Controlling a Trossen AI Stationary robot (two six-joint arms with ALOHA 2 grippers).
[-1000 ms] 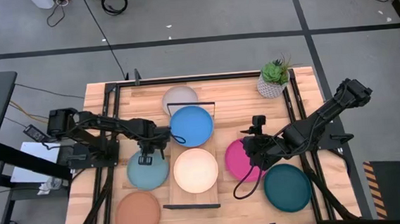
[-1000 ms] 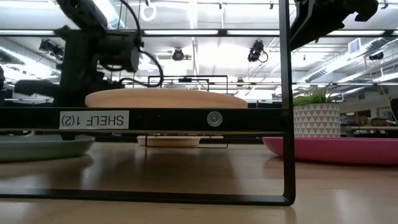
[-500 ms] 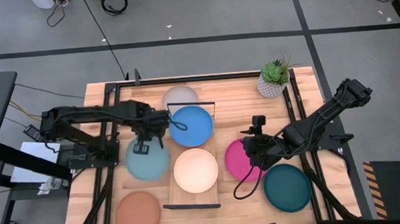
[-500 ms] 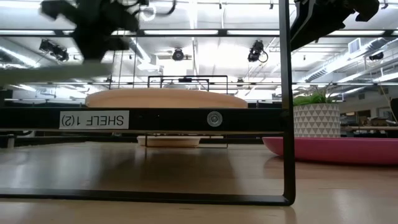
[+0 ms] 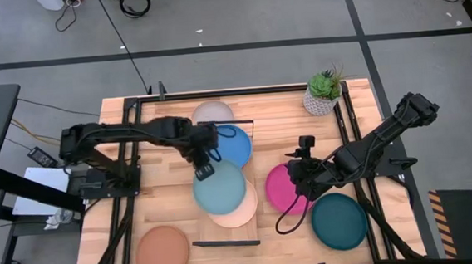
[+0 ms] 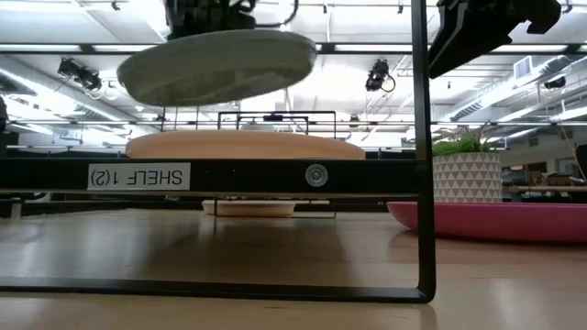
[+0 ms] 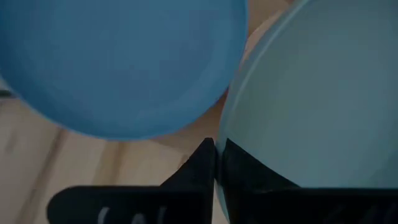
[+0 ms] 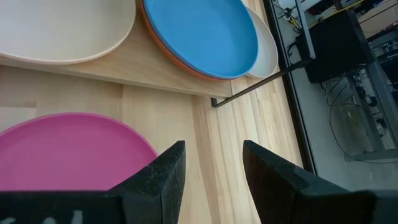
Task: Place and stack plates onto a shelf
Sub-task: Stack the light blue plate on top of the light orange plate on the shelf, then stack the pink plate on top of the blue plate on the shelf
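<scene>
My left gripper (image 5: pixel 206 169) is shut on the light teal plate (image 5: pixel 221 188), which hangs in the air over the cream plate (image 5: pixel 240 212) on the shelf (image 5: pixel 211 233). In the low view the teal plate (image 6: pixel 218 64) floats above the cream plate (image 6: pixel 243 145). The blue plate (image 5: pixel 235 146) lies on an orange plate (image 8: pixel 166 52) on the shelf's far part, with the pale grey plate (image 5: pixel 212 112) behind it. My right gripper (image 8: pixel 212 167) is open above the far rim of the magenta plate (image 5: pixel 283 189). The dark teal plate (image 5: pixel 339 220) and the peach-tan plate (image 5: pixel 163 250) lie on the table. My left gripper pinches the light teal plate's rim (image 7: pixel 225 134) at its far-left edge, one finger (image 7: pixel 194 172) on either face. It comes at it from above, slanting down. The plate is lifted clear and slightly tilted, its left side lower in the low view.
A small potted plant (image 5: pixel 323 93) stands at the table's far right. The shelf's black end frame (image 6: pixel 422 183) stands close before the low camera. Bare tabletop (image 5: pixel 162 199) shows left of the shelf.
My left gripper has lifted the light teal plate off the table left of the shelf. It has carried the plate up and toward the table's right, so that it now hangs over the cream plate. The right arm has kept still.
</scene>
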